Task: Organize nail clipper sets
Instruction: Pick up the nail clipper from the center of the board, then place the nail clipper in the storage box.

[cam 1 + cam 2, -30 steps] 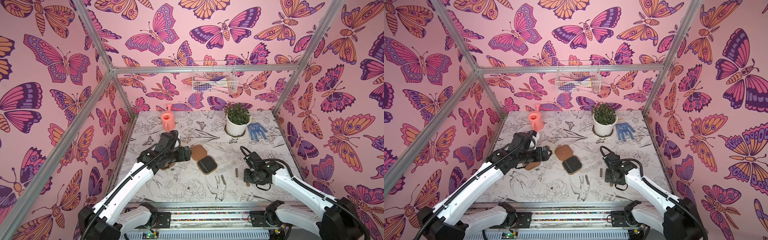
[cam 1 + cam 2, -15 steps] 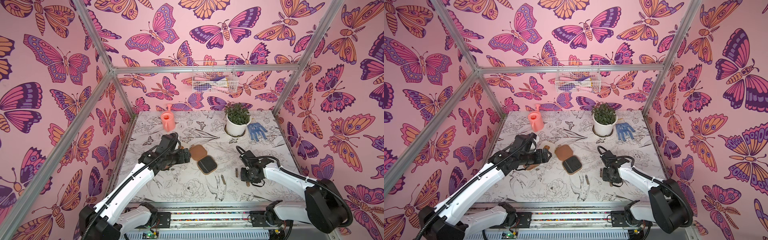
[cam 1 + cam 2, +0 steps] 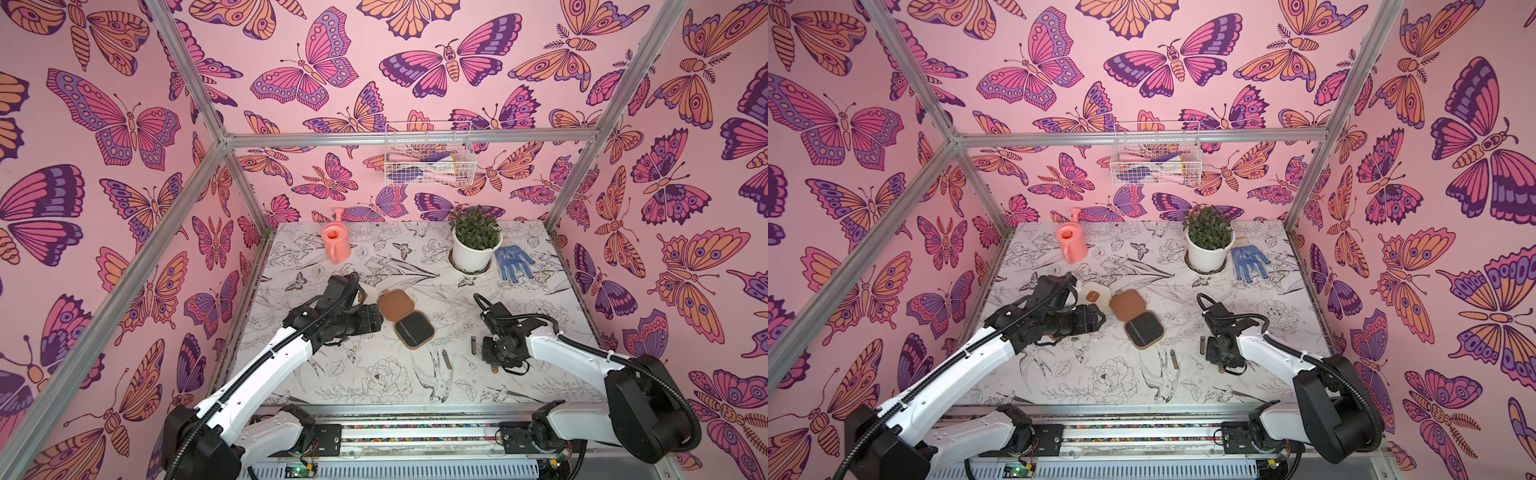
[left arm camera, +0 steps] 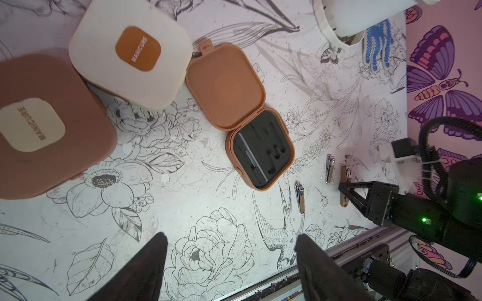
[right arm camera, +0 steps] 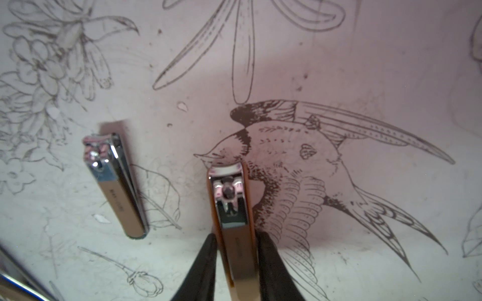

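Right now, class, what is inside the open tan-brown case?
The open tan-brown case holds a black slotted insert; one slim metal tool lies in it, other slots look empty. Beneath the insert is hidden.

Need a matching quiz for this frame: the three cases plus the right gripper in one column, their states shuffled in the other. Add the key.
Things
A. cream case
B. darker brown case
C. lighter tan case
D. right gripper

States
1. lid open, black lining showing
2. shut, cream patch on the lid
3. shut, brown patch on the lid
4. fingers on both sides of a clipper that lies on the table

Pairs: A-3, B-2, C-1, D-4
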Controlling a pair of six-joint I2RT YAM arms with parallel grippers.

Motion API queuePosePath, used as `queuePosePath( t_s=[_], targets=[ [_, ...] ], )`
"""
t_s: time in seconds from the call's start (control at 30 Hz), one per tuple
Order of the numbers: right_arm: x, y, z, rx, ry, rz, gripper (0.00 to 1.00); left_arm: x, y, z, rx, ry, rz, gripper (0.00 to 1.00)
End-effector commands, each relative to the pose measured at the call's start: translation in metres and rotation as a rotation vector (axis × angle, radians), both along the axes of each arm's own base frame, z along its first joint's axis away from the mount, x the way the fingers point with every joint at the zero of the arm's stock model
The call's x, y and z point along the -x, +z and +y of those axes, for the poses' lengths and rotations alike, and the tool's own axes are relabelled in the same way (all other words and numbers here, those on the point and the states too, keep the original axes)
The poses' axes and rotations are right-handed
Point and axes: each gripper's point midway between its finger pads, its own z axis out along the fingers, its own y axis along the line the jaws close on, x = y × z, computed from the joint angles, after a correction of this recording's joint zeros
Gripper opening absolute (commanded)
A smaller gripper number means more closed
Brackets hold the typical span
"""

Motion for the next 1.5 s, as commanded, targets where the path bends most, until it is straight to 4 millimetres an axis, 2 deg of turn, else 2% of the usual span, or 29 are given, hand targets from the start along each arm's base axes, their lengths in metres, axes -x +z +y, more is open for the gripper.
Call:
queuePosePath(
  t_s=[0.0, 0.1, 0.27, 0.33, 0.43, 0.63, 0.73, 0.8, 0.93, 1.17, 1.3, 1.47],
  targets=[
    [0.007, -0.001, -0.003, -0.007, -0.011, 0.018, 0.26, 0.007, -0.013, -0.001, 0.005, 0.009, 0.048, 0.79],
    [0.011, -0.001, -0.003, -0.013, -0.012, 0.022, 0.24, 0.008, -0.013, -0.001, 0.009, 0.011, 0.043, 0.79],
    [0.011, 0.003, -0.003, -0.015, -0.001, 0.016, 0.08, 0.005, -0.009, -0.003, 0.014, 0.010, 0.035, 0.79],
    [0.008, 0.009, -0.001, -0.014, 0.027, 0.009, 0.02, 0.004, -0.009, -0.004, 0.014, 0.009, 0.034, 0.79],
    [0.000, 0.025, 0.007, -0.016, 0.104, -0.022, 0.00, 0.005, -0.011, -0.003, 0.013, 0.012, 0.038, 0.79],
    [-0.023, 0.077, 0.055, -0.008, 0.418, -0.119, 0.00, 0.006, -0.016, -0.002, 0.010, 0.029, 0.048, 0.79],
    [-0.031, 0.093, 0.087, 0.026, 0.593, -0.145, 0.00, 0.006, -0.017, -0.002, 0.011, 0.032, 0.052, 0.79],
    [-0.036, 0.097, 0.108, 0.040, 0.689, -0.147, 0.00, 0.006, -0.017, -0.001, 0.011, 0.035, 0.053, 0.79],
    [-0.049, 0.095, 0.148, 0.033, 0.813, -0.144, 0.00, 0.006, -0.016, 0.000, 0.013, 0.041, 0.050, 0.79],
    [-0.071, 0.076, 0.203, 0.020, 0.896, -0.135, 0.00, 0.006, -0.017, 0.002, 0.008, 0.051, 0.048, 0.79],
    [-0.076, 0.060, 0.222, 0.020, 0.920, -0.122, 0.00, 0.006, -0.016, 0.002, 0.006, 0.050, 0.042, 0.79],
    [-0.081, 0.048, 0.232, 0.017, 0.912, -0.101, 0.00, 0.004, -0.014, 0.002, 0.006, 0.053, 0.036, 0.79]
  ],
)
